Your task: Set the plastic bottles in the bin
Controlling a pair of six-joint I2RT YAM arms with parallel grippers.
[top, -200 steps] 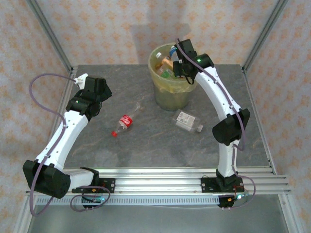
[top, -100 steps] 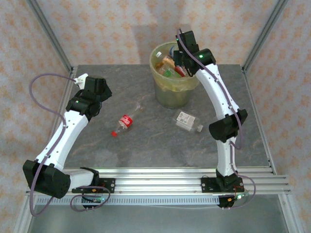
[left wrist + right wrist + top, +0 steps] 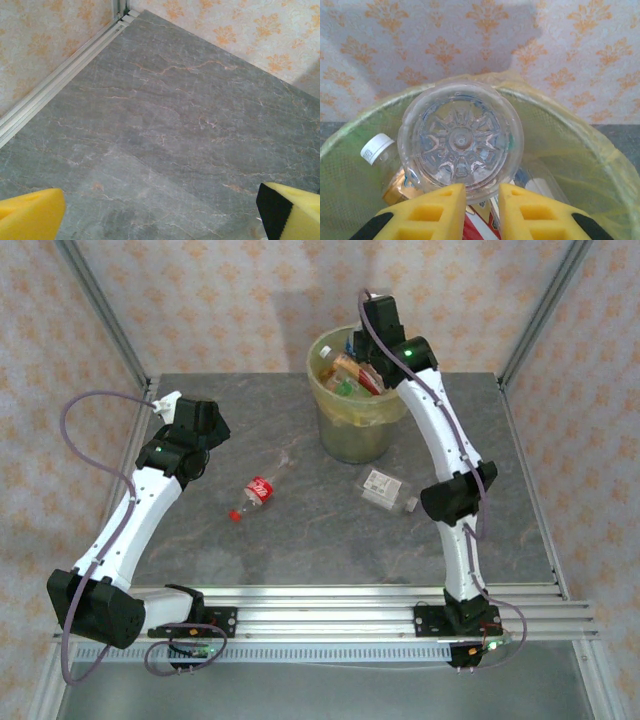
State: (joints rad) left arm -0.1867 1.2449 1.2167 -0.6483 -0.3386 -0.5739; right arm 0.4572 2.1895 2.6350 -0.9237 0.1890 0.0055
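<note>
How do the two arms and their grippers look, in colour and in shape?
The left arm and right arm have slim white links and bulky black joints, with a purple cable along each. The left gripper and right gripper have blocky yellow fingers with black patches.

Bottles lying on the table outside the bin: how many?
2. A red-label bottle lies left of centre; a white-label bottle lies to its right, in front of the bin. More bottles are piled inside the bin, some likely hidden.
</note>
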